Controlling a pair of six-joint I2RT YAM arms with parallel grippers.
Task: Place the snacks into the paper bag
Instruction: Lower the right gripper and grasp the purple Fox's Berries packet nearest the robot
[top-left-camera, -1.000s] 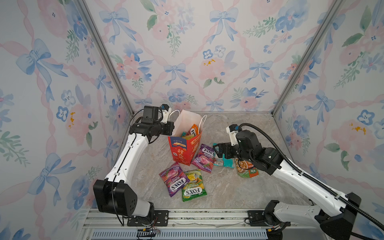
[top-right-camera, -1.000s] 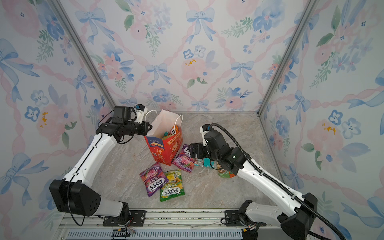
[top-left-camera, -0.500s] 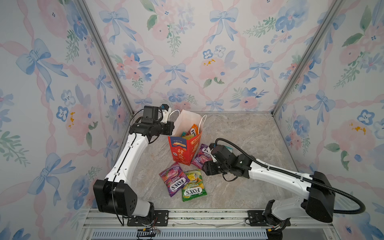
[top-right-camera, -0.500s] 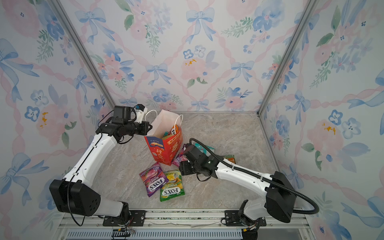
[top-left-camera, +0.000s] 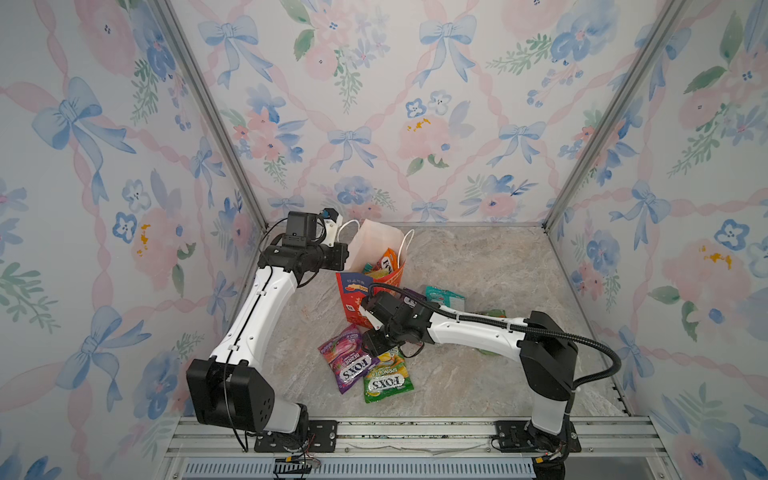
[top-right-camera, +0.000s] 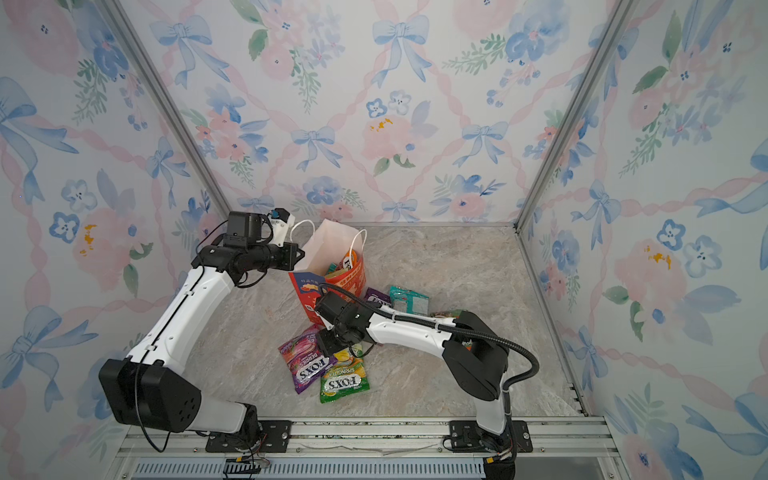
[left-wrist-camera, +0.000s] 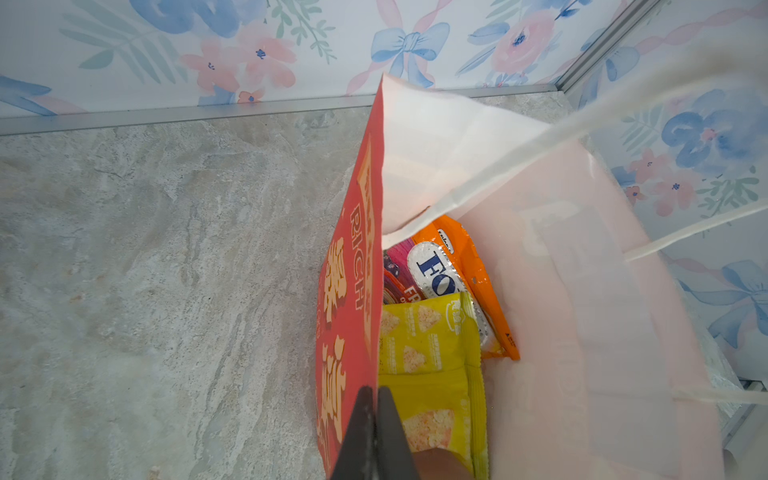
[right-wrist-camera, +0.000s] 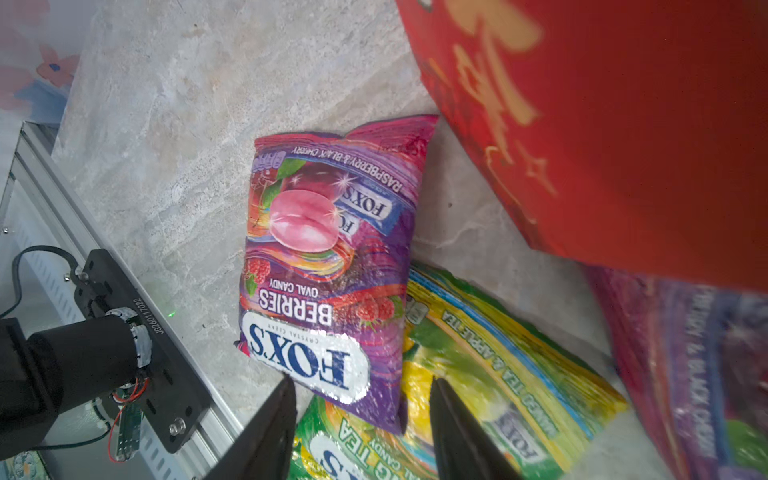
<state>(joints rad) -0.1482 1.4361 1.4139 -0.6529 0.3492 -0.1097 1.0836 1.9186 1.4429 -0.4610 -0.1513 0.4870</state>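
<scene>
On the marble desk (top-left-camera: 478, 266), a red paper bag (top-left-camera: 374, 245) is held upright and open.
Its rim is clamped by the left gripper (left-wrist-camera: 376, 390), jaws together on the red wall. The right gripper (right-wrist-camera: 360, 380) is seen low in front of the bag, jaws apart above the end of a purple packet (top-left-camera: 347, 361) overlapping a green packet (top-left-camera: 386, 380). A yellow packet (left-wrist-camera: 432, 353) and an orange packet (left-wrist-camera: 469, 266) are seen inside; a teal packet (top-left-camera: 444, 296) is seen just beside the bag.

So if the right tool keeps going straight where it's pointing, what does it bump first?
Probably the purple berries packet, at its end lying over the green tea packet. The right tool is open right there, though depth is unclear.
</scene>
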